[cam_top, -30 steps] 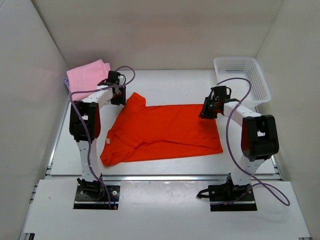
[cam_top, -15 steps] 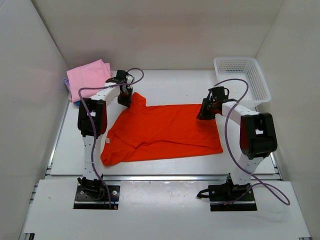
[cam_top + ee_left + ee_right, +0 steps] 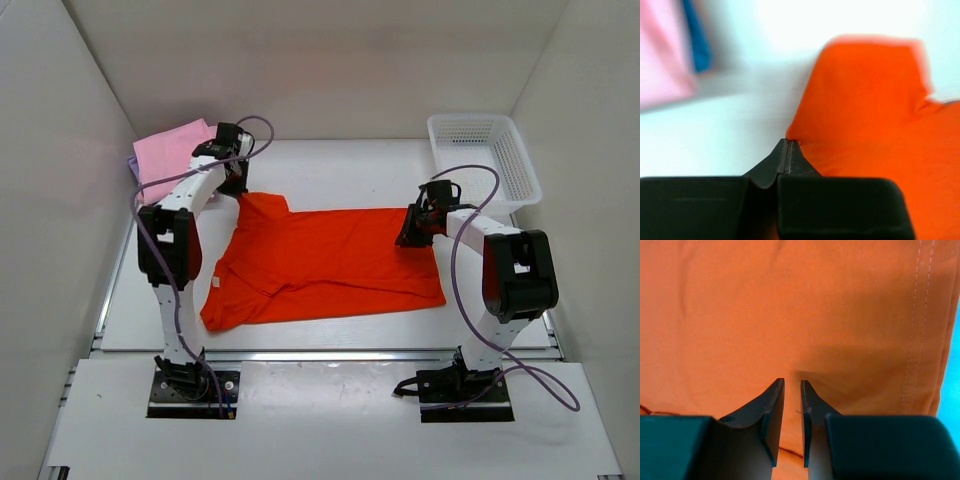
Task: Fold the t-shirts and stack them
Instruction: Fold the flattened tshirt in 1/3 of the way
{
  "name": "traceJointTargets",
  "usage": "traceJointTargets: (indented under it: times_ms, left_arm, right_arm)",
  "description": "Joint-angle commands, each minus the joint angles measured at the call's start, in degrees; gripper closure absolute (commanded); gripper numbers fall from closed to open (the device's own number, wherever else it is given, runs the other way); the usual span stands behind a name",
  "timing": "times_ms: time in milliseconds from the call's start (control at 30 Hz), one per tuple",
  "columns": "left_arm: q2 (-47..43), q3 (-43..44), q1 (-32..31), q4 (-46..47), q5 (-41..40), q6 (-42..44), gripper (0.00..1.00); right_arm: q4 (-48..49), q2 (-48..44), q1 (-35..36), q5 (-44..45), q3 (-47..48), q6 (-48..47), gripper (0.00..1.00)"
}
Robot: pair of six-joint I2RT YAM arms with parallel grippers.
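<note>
Top external: orange t-shirt [image 3: 330,262] lies flat on the table [image 3: 340,165], sleeves left, hem right. Pink t-shirt [image 3: 172,150] is folded far left.
Left wrist only: left gripper [image 3: 788,150] tips are pressed together, nipping the sleeve edge. A blue cloth [image 3: 696,40] edge shows beside the pink.
Right wrist only: right gripper [image 3: 792,390] tips are a sliver apart on the cloth by the stitched hem. Can't tell if it's caught.
Vs 1 s ago: left jaws have closed and the sleeve corner is drawn toward the pink t-shirt. Right arm unchanged.
</note>
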Motion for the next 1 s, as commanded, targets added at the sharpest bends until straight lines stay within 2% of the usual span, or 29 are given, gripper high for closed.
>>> traceJointTargets:
  times_ms: [0, 200, 300, 333, 367, 467, 533, 633, 867, 967]
  left_arm:
    - [-11.04, 2.16, -2.16, 4.15, -9.32, 1.67, 1.0]
    - [-14.92, 2.96, -4.19, 5.65, -13.9, 4.83, 1.0]
    - [-15.97, -0.2, -4.46, 8.54, -11.28, 6.76, 1.0]
    - [-15.54, -1.08, -4.37, 9.59, -10.57, 6.94, 0.84]
    - [-15.62, -1.18, -3.84, 9.43, -10.39, 6.68, 0.64]
    - [-12.21, -1.96, -3.84, 8.2, -10.99, 6.59, 0.47]
    - [-10.98, -1.7, -3.84, 7.06, -11.52, 6.24, 0.43]
    - [-11.75, -5.38, -4.1, 4.16, -11.0, 5.02, 0.44]
    - [-15.45, -26.46, -5.95, 6.0, -9.51, 3.78, 0.49]
    - [-12.13, -27.81, -6.3, 3.37, -8.19, 3.95, 0.55]
  right_arm:
    - [-0.39, -1.31, 0.48, 0.81, -0.11, -1.37, 0.82]
    - [-0.22, -0.25, 0.13, 1.68, -1.16, -1.72, 0.83]
    - [-0.13, -0.08, -0.13, 1.07, -1.26, -1.37, 0.82]
    - [-0.04, -0.16, 0.04, 1.07, -0.91, -1.45, 0.83]
    - [0.04, 0.1, 0.13, 0.98, -0.9, -1.28, 0.83]
    - [-0.31, 1.15, 0.66, 1.07, 0.06, -1.72, 0.83]
    - [-0.22, 0.89, 0.75, 0.81, 0.07, -1.81, 0.83]
    - [0.49, 1.33, 0.75, 0.46, -0.2, -1.55, 0.83]
    - [-0.21, 3.53, 4.09, 2.03, -1.25, -2.25, 0.83]
    - [-1.7, 4.93, 5.49, 4.75, -1.96, -1.9, 0.83]
